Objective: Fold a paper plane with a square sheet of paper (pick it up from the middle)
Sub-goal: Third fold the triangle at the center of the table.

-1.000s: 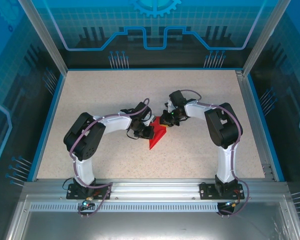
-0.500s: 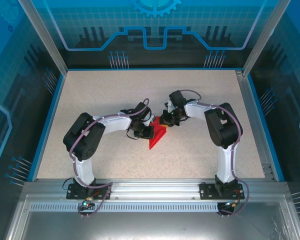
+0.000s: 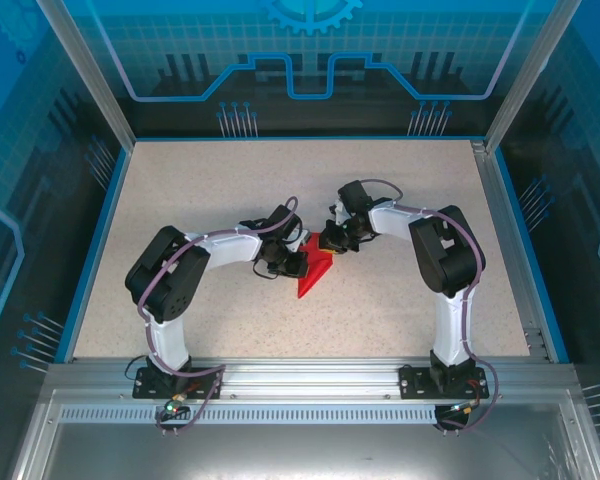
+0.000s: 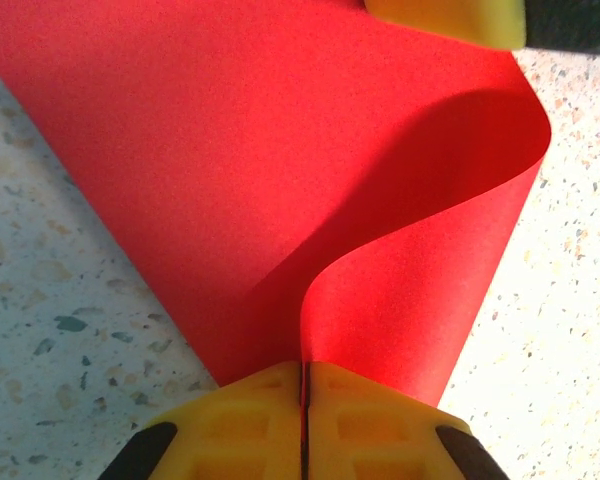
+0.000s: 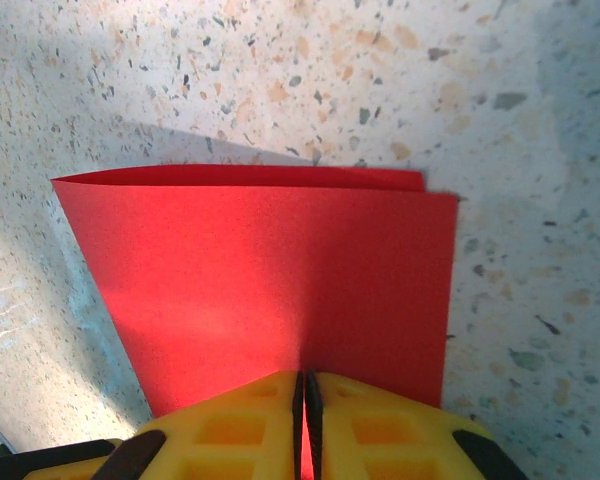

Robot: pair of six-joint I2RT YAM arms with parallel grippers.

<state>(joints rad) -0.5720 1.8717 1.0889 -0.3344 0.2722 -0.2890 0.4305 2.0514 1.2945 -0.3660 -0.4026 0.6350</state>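
The sheet of paper (image 3: 314,268) sits near the middle of the counter (image 3: 220,190), between the two arms, and from above it reads as a bright red wedge whose point faces the near edge. The left gripper (image 3: 293,262) meets it from the left side and the right gripper (image 3: 332,243) meets it at its far right corner. In the left wrist view, the left gripper (image 4: 304,376) has its yellow fingers pressed together with only a thin seam between them, and the paper's edge is pinched in that seam. From there the sheet of paper (image 4: 270,150) rises in a soft curve and bends over itself to the right, throwing a shadow on its own surface, with the speckled counter (image 4: 40,300) showing on both sides. A yellow finger (image 4: 450,14) of the other gripper shows at the paper's far edge. In the right wrist view, the right gripper (image 5: 303,386) is still slightly open around the near edge of the sheet of paper (image 5: 270,270). Here the paper lies doubled, two layers one over the other, and the back layer's edge peeks out just beyond the front one above the counter (image 5: 280,70).
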